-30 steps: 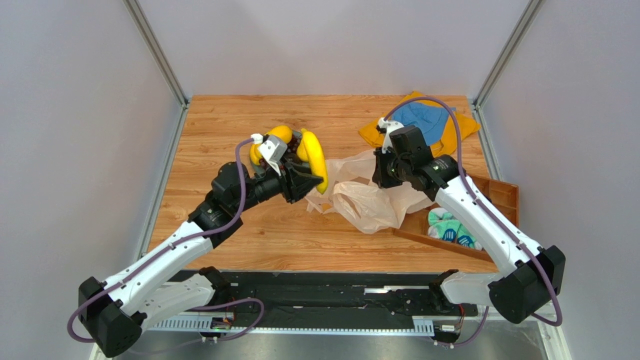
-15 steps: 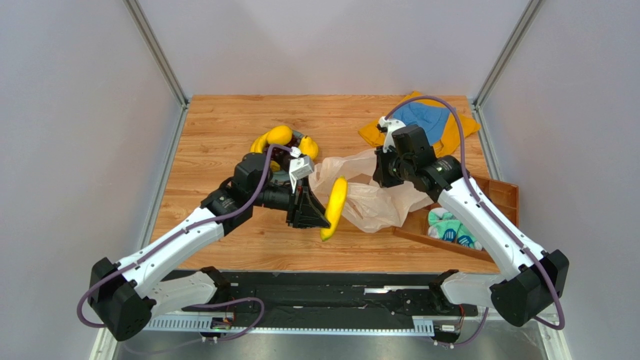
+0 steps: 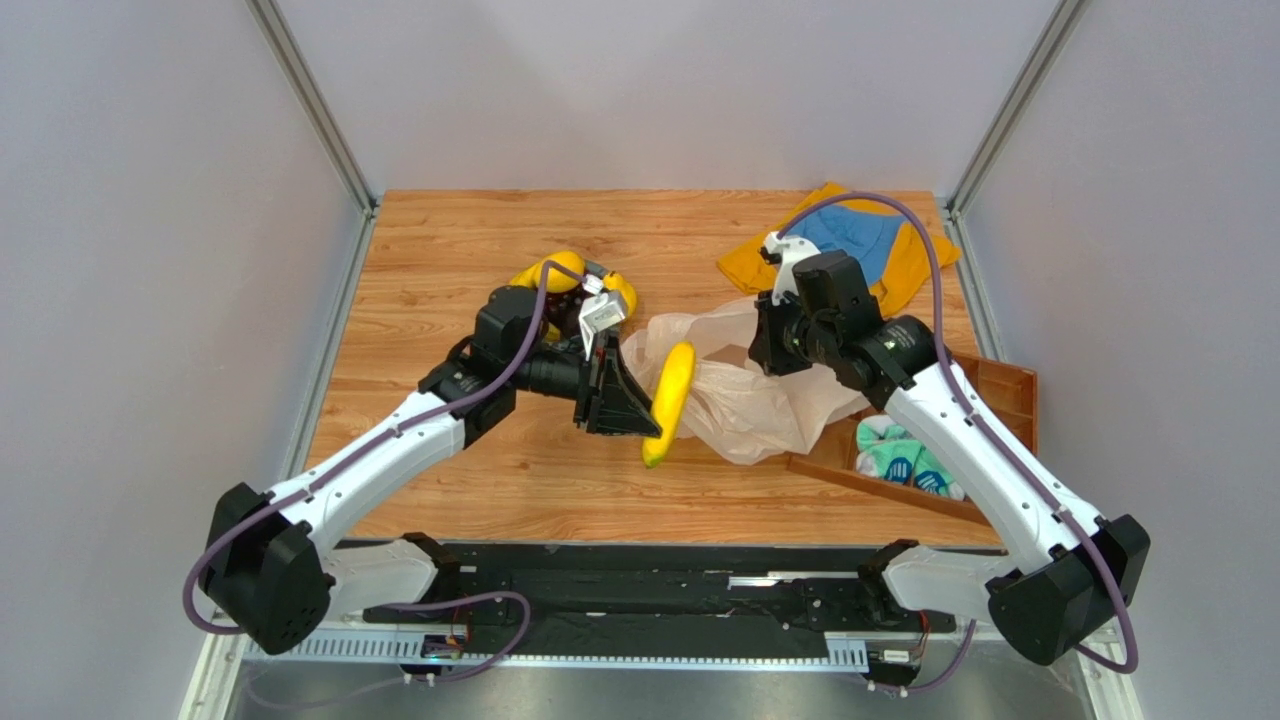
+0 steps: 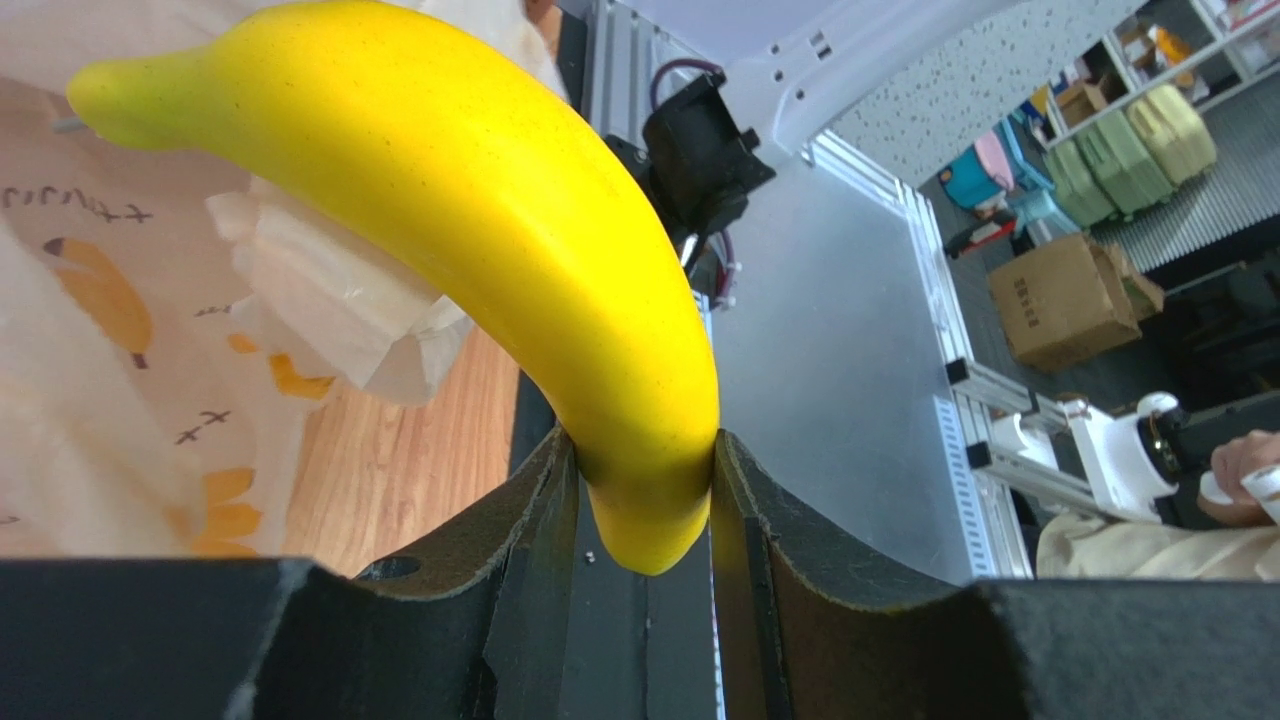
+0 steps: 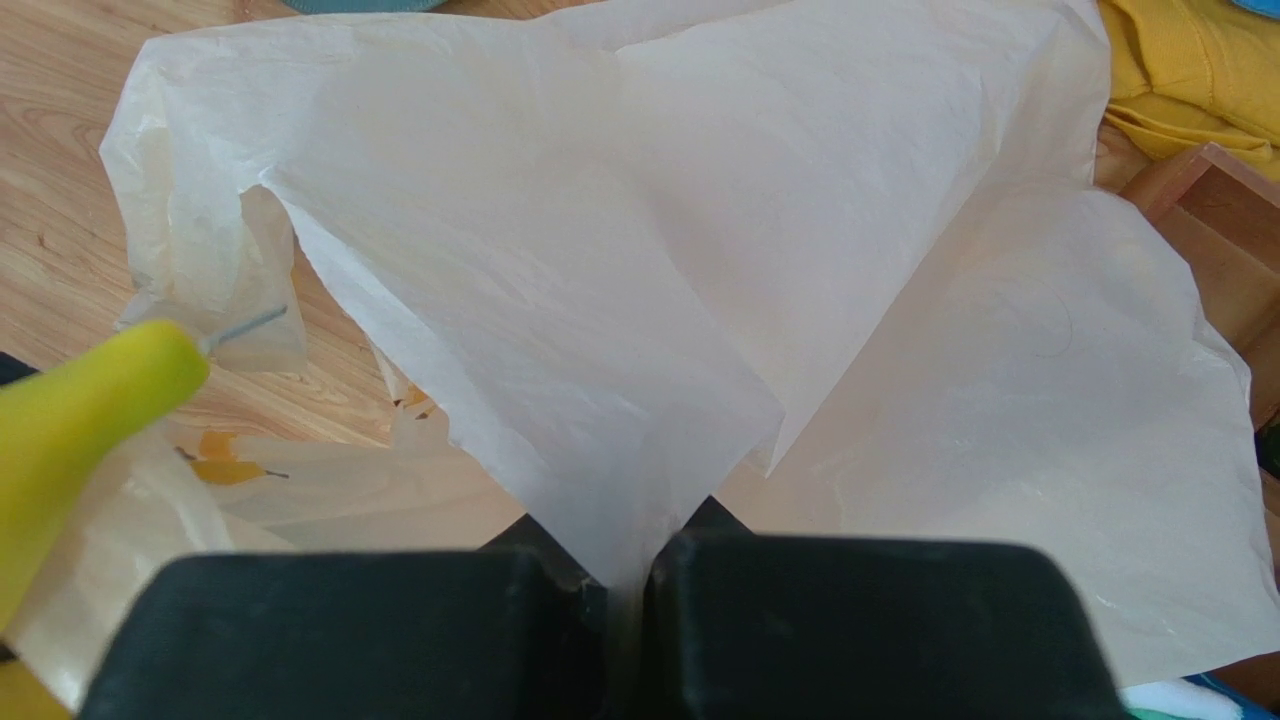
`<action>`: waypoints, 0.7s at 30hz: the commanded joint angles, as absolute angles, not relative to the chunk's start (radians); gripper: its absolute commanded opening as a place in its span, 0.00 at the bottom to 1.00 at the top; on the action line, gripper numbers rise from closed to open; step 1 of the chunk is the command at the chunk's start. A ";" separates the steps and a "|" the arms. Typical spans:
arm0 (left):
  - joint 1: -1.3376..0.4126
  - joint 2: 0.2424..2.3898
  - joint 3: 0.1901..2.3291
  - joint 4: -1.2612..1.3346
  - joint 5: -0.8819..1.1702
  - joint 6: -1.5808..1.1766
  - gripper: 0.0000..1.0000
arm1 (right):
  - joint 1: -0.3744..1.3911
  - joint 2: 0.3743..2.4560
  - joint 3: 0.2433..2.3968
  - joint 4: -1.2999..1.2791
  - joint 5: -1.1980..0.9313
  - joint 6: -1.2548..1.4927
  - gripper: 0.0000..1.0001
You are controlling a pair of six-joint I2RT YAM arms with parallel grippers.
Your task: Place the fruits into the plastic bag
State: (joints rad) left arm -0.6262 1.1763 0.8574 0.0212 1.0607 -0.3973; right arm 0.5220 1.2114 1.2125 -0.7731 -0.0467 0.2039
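My left gripper [image 3: 634, 402] [image 4: 643, 468] is shut on the lower end of a yellow banana [image 3: 669, 399] [image 4: 481, 225]. The banana hangs at the left edge of the pale peach plastic bag [image 3: 744, 402] [image 4: 105, 285], its upper end over the crumpled bag mouth. My right gripper [image 3: 769, 342] [image 5: 628, 578] is shut on a fold of the plastic bag [image 5: 676, 255] and holds it raised. The banana's tip [image 5: 83, 413] shows at the left of the right wrist view. More yellow fruits [image 3: 556, 273] lie behind my left arm at the back left, partly hidden.
Orange and blue cloths [image 3: 872, 240] lie at the back right. A wooden tray [image 3: 1010, 393] with teal items [image 3: 902, 450] sits at the right edge, touching the bag. Grey walls close in both sides.
My left arm has carried the banana from over the fruit pile down and right to the bag's left edge. The right gripper has kept its hold on the bag, almost still.
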 commanded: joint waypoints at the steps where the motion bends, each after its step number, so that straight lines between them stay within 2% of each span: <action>1: -0.607 1.242 0.903 0.055 1.152 -0.416 0.02 | 0.515 1.177 1.220 -0.773 -0.058 0.187 0.00; 11: -0.643 1.345 0.939 0.075 1.131 -0.442 0.00 | 0.518 1.195 1.209 -0.756 -0.087 0.190 0.00; 14: -0.650 1.409 0.988 0.092 1.083 -0.469 0.04 | 0.518 1.201 1.206 -0.749 -0.098 0.199 0.00; 21: -0.652 1.581 1.158 0.089 1.011 -0.584 0.05 | 0.518 1.209 1.187 -0.744 -0.144 0.213 0.00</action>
